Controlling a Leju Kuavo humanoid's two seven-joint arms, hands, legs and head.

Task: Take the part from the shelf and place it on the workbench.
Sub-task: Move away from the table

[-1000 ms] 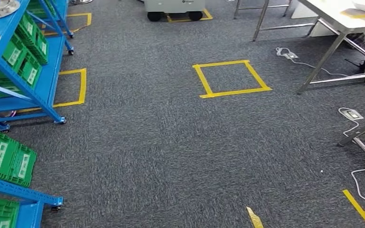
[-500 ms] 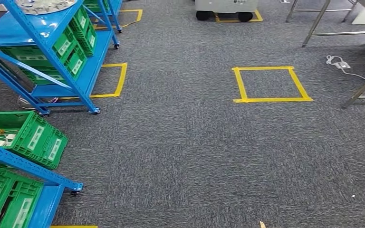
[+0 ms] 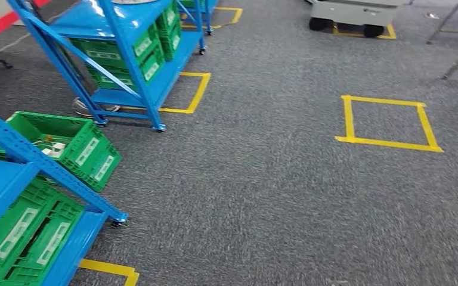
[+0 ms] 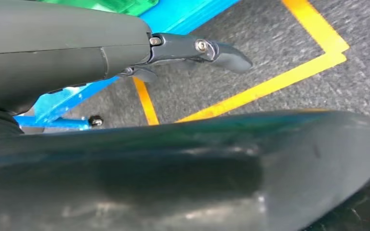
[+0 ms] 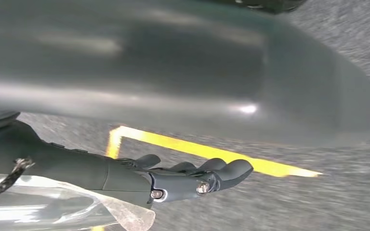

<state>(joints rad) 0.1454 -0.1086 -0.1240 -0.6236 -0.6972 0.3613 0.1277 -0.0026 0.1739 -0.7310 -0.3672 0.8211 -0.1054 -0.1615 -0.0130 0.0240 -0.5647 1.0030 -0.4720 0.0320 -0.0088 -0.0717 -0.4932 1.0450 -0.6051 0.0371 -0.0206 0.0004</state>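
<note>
On the top deck of the far blue shelf [image 3: 132,36], at the head view's upper edge, a pale sliver [image 3: 132,2] was all that showed; too cropped to confirm it was the part. Green crates [image 3: 149,50] sat on that shelf's lower levels.

Neither hand was near it; both hung low over the carpet [image 3: 262,196].
- Left hand [image 4: 125,53]: one dark finger [image 4: 221,50] stretched out straight, nothing in its grasp, touching nothing. Under it were yellow tape [image 4: 279,77] and a blue shelf base [image 4: 183,12].
- Right hand [image 5: 164,180]: fingers [image 5: 231,169] loosely extended, slightly curved, empty. A yellow tape line [image 5: 197,150] ran across the floor below it. A clear film [image 5: 43,211] lay against its wrist end; couldn't tell what it was.

Further out, a near blue shelf [image 3: 12,143] stood at the left with green bins [image 3: 24,232] in it, and one green crate [image 3: 71,149] sat on the floor between the two shelves. A taped yellow square [image 3: 387,122] was on the carpet to the right, and a grey wheeled cart [image 3: 358,12] stood beyond it.
</note>
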